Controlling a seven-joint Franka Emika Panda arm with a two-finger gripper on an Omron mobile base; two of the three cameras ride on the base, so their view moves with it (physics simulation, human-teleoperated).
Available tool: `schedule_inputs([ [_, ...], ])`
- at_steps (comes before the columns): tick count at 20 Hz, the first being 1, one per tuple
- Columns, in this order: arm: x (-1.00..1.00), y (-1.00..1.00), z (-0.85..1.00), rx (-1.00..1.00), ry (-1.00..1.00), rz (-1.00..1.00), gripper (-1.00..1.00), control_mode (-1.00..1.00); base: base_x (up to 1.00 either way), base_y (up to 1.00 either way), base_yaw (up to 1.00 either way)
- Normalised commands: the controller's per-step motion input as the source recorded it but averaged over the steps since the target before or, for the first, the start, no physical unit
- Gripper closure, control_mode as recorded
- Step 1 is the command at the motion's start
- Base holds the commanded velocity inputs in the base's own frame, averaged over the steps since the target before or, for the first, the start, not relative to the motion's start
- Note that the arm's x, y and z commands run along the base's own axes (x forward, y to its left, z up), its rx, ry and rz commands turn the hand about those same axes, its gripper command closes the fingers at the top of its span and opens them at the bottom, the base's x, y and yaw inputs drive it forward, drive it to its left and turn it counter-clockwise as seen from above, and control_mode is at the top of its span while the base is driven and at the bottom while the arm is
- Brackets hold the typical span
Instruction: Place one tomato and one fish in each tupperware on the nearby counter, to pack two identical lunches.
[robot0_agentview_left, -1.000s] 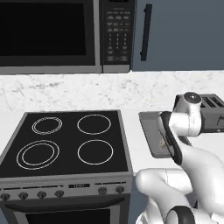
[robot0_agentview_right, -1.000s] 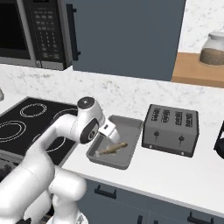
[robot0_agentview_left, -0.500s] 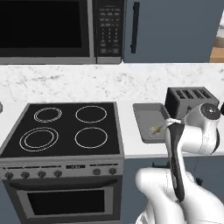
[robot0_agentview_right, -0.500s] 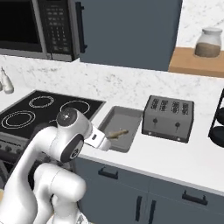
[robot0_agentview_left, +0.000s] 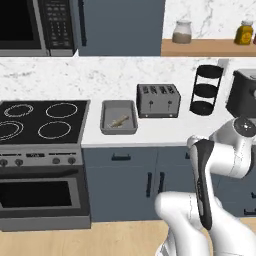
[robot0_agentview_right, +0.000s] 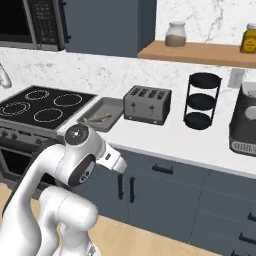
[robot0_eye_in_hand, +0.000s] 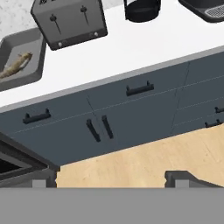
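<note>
Base has backed off; 1 fish (robot0_agentview_left: 119, 121) lies in tupperware (robot0_agentview_left: 107, 125); gripper's state seemingly unreadable.

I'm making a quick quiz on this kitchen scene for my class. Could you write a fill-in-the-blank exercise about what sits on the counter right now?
1. Inside the grey tupperware lies one ____.
2. The tupperware sits on the counter between the stove and the ____.
3. The black three-tier rack stands to the ____ of the toaster in the left base view.
4. The number of tomatoes in the tupperware is ____.

Missing words: fish; toaster; right; zero
</note>
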Motion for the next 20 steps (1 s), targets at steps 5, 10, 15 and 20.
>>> schedule_inputs([
  [5, 0.00, 0.00, 0.00, 0.00, 0.00, 0.00, -1.00, 1.00, -1.00, -1.00, -0.01],
  [10, 0.00, 0.00, 0.00, 0.00, 0.00, 0.00, -1.00, 1.00, -1.00, -1.00, -0.09],
  [15, 0.00, 0.00, 0.00, 0.00, 0.00, 0.00, -1.00, 1.00, -0.71, -1.00, -0.12],
  [20, 0.00, 0.00, 0.00, 0.00, 0.00, 0.00, -1.00, 1.00, 0.45, -1.00, -0.06],
])
